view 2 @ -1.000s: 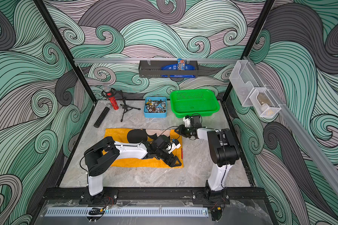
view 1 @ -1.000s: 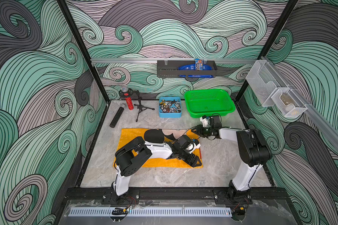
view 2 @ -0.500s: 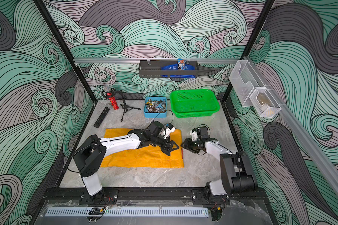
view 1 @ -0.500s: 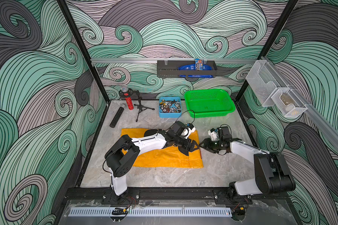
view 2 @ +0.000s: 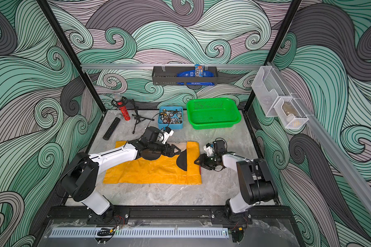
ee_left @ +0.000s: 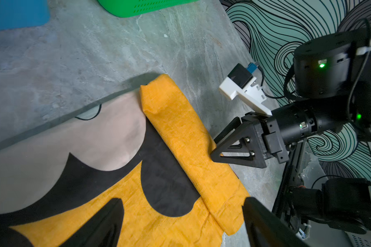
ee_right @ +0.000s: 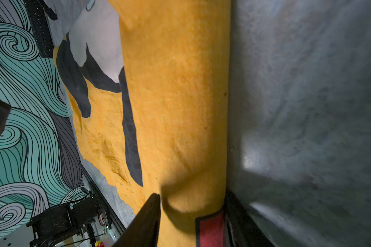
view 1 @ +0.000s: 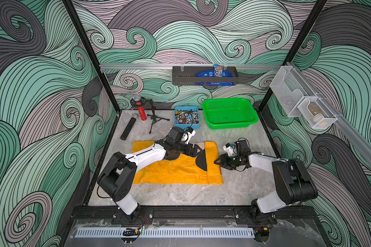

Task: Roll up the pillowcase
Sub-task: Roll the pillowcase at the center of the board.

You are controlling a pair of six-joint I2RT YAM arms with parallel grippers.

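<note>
Pillowcase (view 1: 176,173) edge rolled, right claw (view 1: 216,162) straddling it

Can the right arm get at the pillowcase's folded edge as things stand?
Likely yes: the right gripper sits at the pillowcase, fingers either side of its folded edge, nothing blocking.

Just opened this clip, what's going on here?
Two robot arms are working on a mustard-yellow pillowcase spread flat on the table. Only a narrow strip at the end nearest the right arm is turned over, so the roll is barely begun. The right gripper sits at that strip's outer edge with its jaws around it; whether they clamp it is unclear. The left gripper is open over the fabric beside the strip, holding nothing.
</note>
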